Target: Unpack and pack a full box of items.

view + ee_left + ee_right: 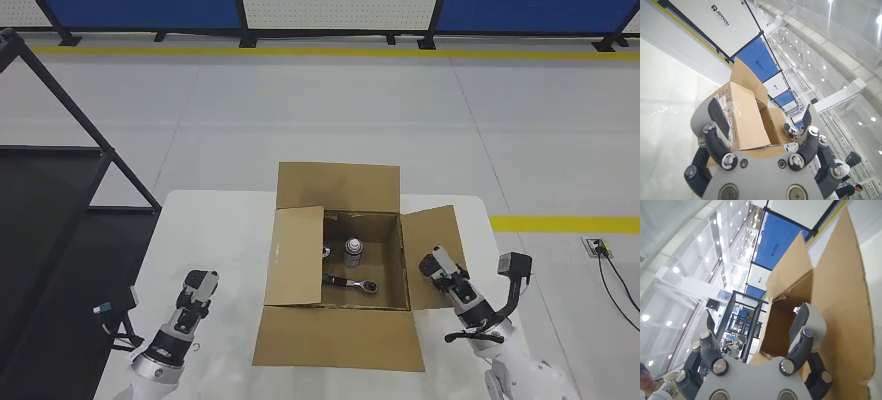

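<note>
Sitting open-flapped on the white counter (pixel 215 230), the brown cardboard box (pixel 335 340) holds a steel ratchet wrench (pixel 352 284) and a small dark can with a pale top (pixel 353 250), close together on its floor. Left claw (pixel 205 280) hangs apart and empty near the box; right claw (pixel 437 262) is also apart, just beside the side flap. Wrench probably heavy, stiff, slick: grab mid-handle. Can looks light and may roll: pinch round its body.

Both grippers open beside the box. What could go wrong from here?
1. The left flap leans over the box opening; the left gripper may snag it reaching in.
2. The right gripper is close to the right flap; it might drag the box.
3. Lifting the wrench may topple the upright can.
</note>
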